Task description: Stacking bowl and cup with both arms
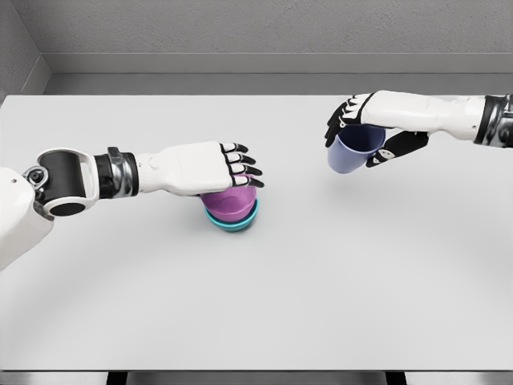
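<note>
Item one, at 9 o'clock of the scene: the left arm, white with a black-and-silver wrist joint, entering from the lower left edge and reaching toward the centre. Its left hand lies palm-down, fingers extended with dark tips pointing toward 3 o'clock, resting over the top of the purple bowl; the fingers drape across the bowl's rim, and whether they actually grip it cannot be told from this angle. Item two, just left of centre: the purple bowl, seated inside a teal bowl, of which only the lower rim shows as a crescent toward 5 o'clock beneath the purple one. Both sit together on the white table, casting a soft shadow. Item three, at 2 o'clock: the blue cup, upright with its mouth upward, held clear above the table surface, its shadow falling on the table below and toward 3 o'clock. Item four: the right hand, its arm coming in from the right edge, closed around the cup's upper part, fingers wrapped over the rim on the 9 o'clock side and thumb pressed against the 3 o'clock side. The cup stands well apart from the stacked bowls.
</note>
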Motion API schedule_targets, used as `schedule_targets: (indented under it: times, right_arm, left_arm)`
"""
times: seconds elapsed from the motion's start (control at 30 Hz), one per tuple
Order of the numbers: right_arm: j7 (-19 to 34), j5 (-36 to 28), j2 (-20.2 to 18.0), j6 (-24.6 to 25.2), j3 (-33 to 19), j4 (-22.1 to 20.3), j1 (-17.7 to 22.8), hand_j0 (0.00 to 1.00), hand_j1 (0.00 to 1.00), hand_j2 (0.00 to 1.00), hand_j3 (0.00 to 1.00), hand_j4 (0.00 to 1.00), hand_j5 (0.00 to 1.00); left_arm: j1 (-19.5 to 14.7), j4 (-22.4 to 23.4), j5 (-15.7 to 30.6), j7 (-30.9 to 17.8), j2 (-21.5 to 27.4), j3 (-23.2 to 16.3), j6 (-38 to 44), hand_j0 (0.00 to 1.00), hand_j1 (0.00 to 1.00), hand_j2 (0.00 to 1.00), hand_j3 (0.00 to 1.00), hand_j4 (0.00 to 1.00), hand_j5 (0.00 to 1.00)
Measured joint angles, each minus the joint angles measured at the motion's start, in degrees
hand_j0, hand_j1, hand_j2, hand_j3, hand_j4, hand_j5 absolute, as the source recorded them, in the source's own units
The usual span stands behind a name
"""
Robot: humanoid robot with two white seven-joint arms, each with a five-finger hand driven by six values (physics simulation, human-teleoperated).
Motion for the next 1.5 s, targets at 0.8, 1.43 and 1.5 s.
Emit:
schedule_targets:
  times: [0.8, 1.43, 1.5]
  right_arm:
    - [0.0, 0.0, 3.2, 0.0, 0.0, -3.4, -0.5, 0.63, 0.63, 0.63, 0.63, 0.63, 0.63]
    - [0.0, 0.6, 8.4, 0.0, 0.1, -5.4, -1.3, 0.63, 0.63, 0.63, 0.63, 0.63, 0.63]
    - [0.0, 0.7, 9.2, 0.0, 0.1, -5.4, -1.3, 0.63, 0.63, 0.63, 0.63, 0.63, 0.63]
  left_arm:
    - [14.6, 0.2, 23.5, 0.4, 16.5, 20.5, 0.1, 1.0, 1.0, 1.0, 1.0, 1.0, 1.0]
    - [26.1, 7.5, 25.6, 0.1, 6.3, 39.4, 0.0, 1.0, 1.0, 1.0, 1.0, 1.0, 1.0]
    - [26.3, 7.8, 25.7, 0.1, 4.9, 39.5, 0.0, 1.0, 1.0, 1.0, 1.0, 1.0, 1.0]
